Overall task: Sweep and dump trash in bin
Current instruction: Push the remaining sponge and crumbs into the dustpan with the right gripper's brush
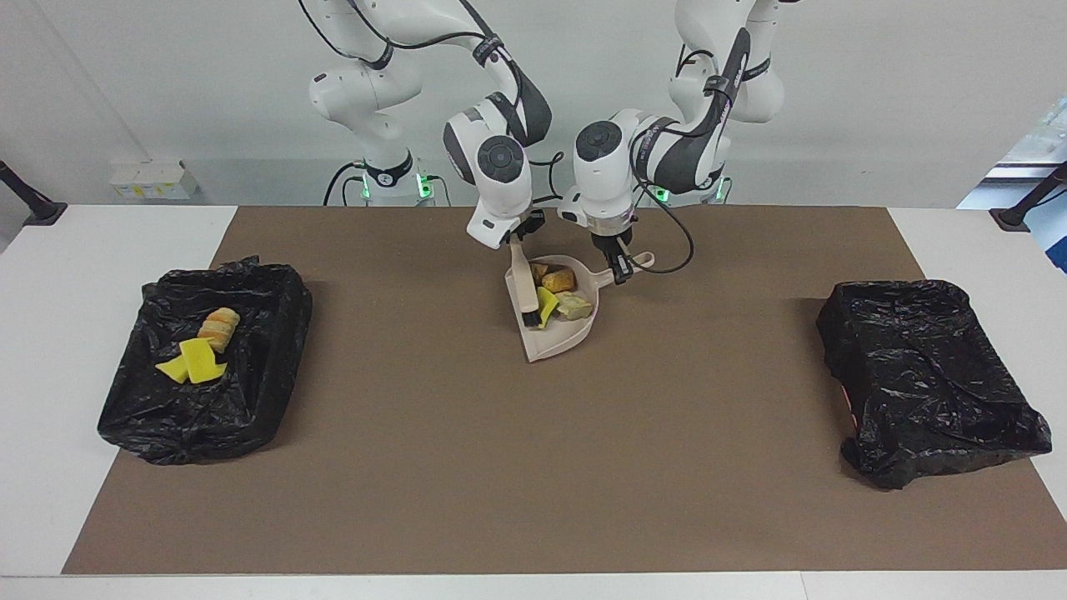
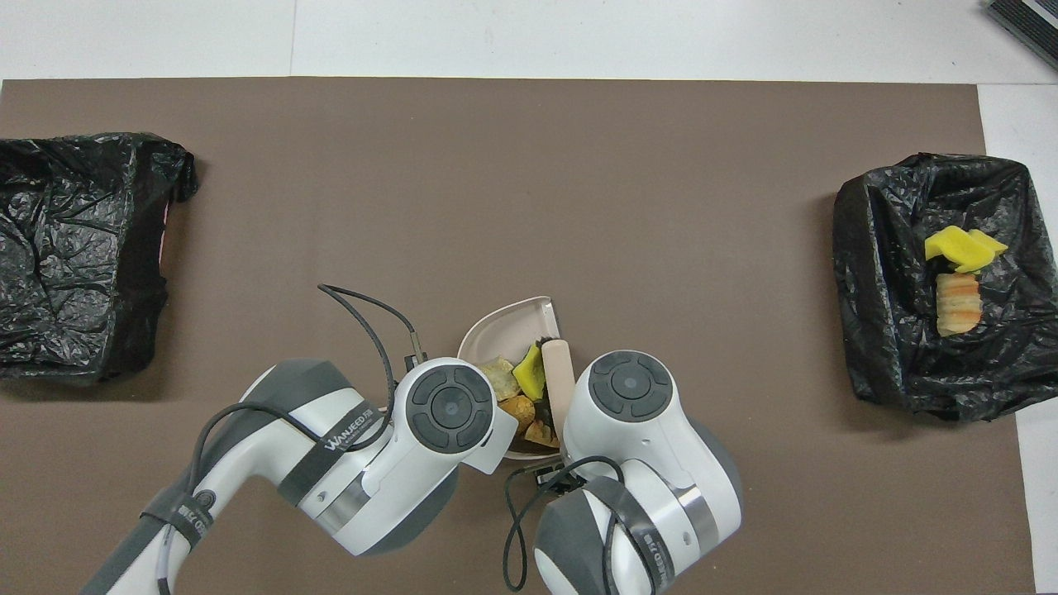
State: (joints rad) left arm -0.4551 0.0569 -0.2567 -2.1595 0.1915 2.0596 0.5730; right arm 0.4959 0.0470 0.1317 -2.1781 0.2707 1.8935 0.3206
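Beige dustpan rests mid-bench, left pincer clamped on its handle to steady it. Right pincer grips brush, whose bristles pen trash inside for dumping.

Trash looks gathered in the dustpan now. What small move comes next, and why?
Probably lift the brush clear with the right tool: the trash already sits inside the dustpan, whose handle the left tool grips, and the brush lies across the pan.
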